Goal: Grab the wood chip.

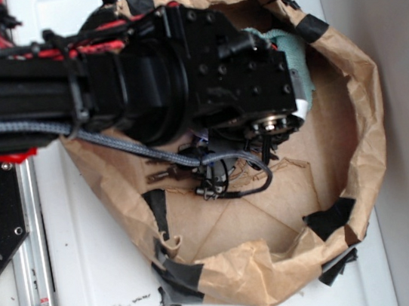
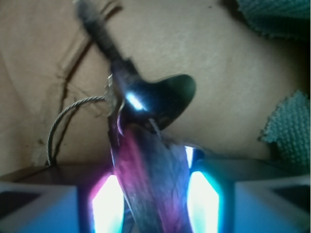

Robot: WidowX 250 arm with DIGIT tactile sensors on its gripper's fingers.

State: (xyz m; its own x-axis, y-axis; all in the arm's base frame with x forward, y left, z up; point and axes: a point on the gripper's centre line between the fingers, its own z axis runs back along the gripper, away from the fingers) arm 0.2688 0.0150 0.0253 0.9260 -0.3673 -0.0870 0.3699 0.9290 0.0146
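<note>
In the wrist view the wood chip (image 2: 155,179), a dark brown grained sliver, lies lengthwise between my gripper's (image 2: 153,194) two glowing pads (image 2: 203,199) and fills the gap from one pad to the other. Its far tip reaches towards a dark green pickle-shaped object (image 2: 175,90) and a blurred metal key (image 2: 104,39) on a wire ring (image 2: 63,121). In the exterior view the arm hangs over the paper nest and hides the chip. The gripper (image 1: 264,141) points down at the paper floor.
A crumpled brown paper wall (image 1: 357,101), taped with black tape (image 1: 328,219), rings the work area. A teal knitted cloth (image 2: 286,126) lies at the right and also shows in the exterior view (image 1: 289,50). Keys and cable (image 1: 220,181) lie on the paper.
</note>
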